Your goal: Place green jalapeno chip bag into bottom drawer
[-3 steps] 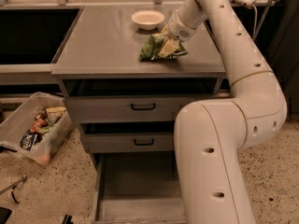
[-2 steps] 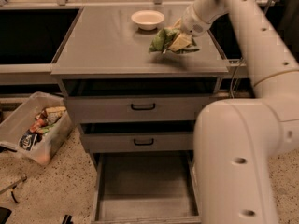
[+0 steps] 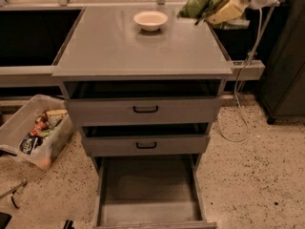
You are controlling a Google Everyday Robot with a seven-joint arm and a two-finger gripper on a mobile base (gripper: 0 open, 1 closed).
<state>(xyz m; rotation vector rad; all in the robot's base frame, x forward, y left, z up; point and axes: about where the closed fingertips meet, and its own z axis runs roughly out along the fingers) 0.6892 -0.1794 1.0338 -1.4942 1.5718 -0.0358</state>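
Note:
The green jalapeno chip bag (image 3: 204, 3), crumpled green foil with a pale yellowish patch, hangs in the air above the counter's back right corner. My gripper (image 3: 234, 2) is at the top right edge of the camera view, shut on the bag's right end; only its white wrist shows. The bottom drawer (image 3: 147, 187) is pulled open at the foot of the cabinet, a wide grey tray with nothing in it. It lies well below and to the left of the bag.
A white bowl (image 3: 150, 19) stands at the back of the grey countertop (image 3: 138, 46). Two shallower drawers with black handles (image 3: 145, 109) sit slightly open above. A clear bin of snack packets (image 3: 33, 130) lies on the floor at left. A cable (image 3: 240, 99) and dark cabinet (image 3: 286, 56) are at right.
The bag has been lifted off the countertop and carried up and to the right. The arm has swung out of most of the view.

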